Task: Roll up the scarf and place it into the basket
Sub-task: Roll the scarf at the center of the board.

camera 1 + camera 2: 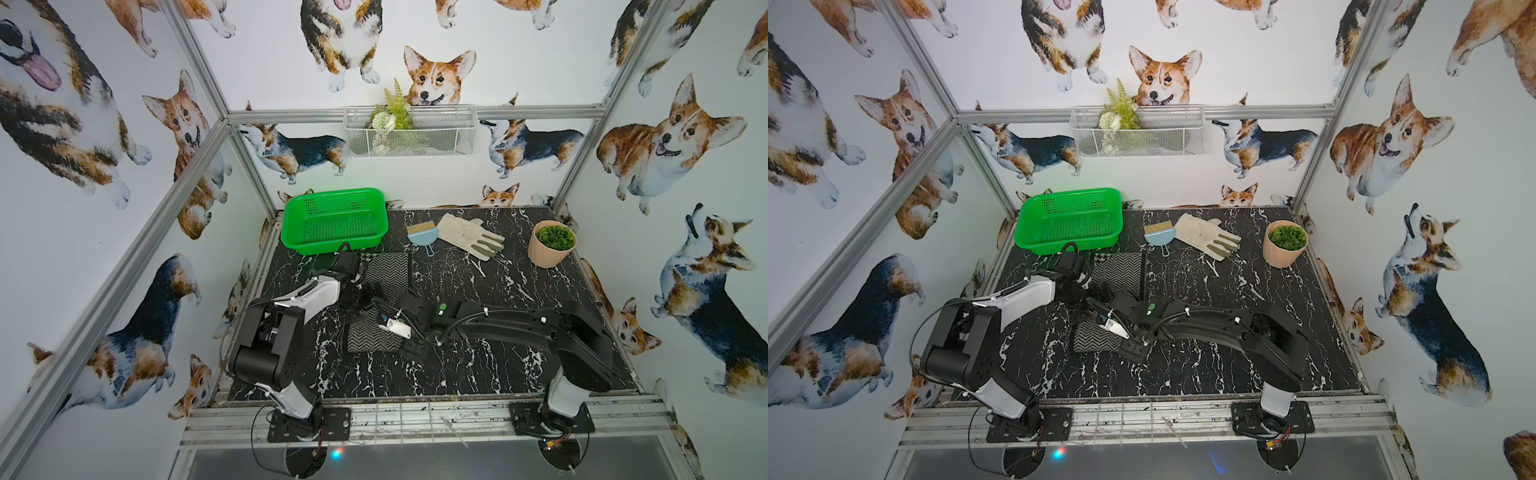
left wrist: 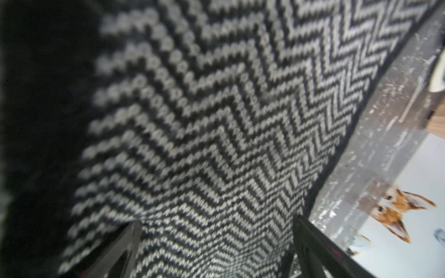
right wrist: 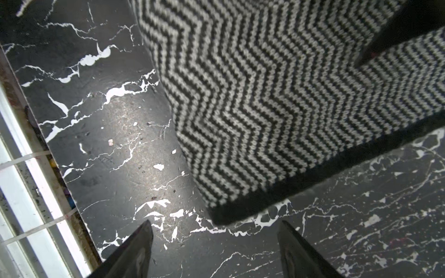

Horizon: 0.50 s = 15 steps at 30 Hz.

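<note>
A: Where do we stand with the scarf (image 1: 388,272)?

B: We see it lying flat on the black marble table (image 1: 478,365), zigzag face up, running from just near the green basket (image 1: 334,220) toward the near side. Its middle is hidden under both our arms in both top views; a stretch shows on the far side, and the near end (image 1: 1096,337) shows below the right arm.

A: And the basket?

B: It sits at the far left of the table with nothing in it that we can see. The scarf's far end lies just beside its near rim.

A: Our left gripper (image 2: 214,250)?

B: In the left wrist view its two fingers stand wide apart, with the zigzag knit spread between and beyond them. We cannot tell whether the tips touch the cloth.

A: The right gripper (image 3: 215,245)?

B: In the right wrist view its fingers are spread too, with bare marble between the tips. The black-edged corner of the scarf (image 3: 265,108) lies just beyond them, not between them; it holds nothing.

A: Anything else on the table?

B: On the far side, right of the basket: a small blue brush (image 1: 422,235), a cream glove (image 1: 469,235) beside it, and a pink pot (image 1: 552,243) with a green plant at the far right.
</note>
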### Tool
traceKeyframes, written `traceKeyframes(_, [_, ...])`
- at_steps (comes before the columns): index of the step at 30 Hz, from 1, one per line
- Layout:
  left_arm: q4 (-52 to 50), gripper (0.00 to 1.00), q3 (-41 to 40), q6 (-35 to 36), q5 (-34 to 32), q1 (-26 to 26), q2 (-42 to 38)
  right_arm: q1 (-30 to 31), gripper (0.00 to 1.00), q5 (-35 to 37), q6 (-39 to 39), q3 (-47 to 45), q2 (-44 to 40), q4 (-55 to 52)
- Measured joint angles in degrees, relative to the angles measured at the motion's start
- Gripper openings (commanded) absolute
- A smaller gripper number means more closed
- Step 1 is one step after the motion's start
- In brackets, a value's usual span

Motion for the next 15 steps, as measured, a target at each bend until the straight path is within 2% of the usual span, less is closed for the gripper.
traceKeyframes(7, [-2.8, 0.99, 1.3, 2.6, -0.5, 1.2, -0.4, 1.1, 0.79, -0.5, -2.8, 5.5, 5.7, -0.2])
traceKeyframes(15, [-3.8, 0.99, 1.9, 3.1, -0.1, 1.5, -1.5, 3.5, 0.77, -1.5, -3.0, 7.4, 7.0, -0.6])
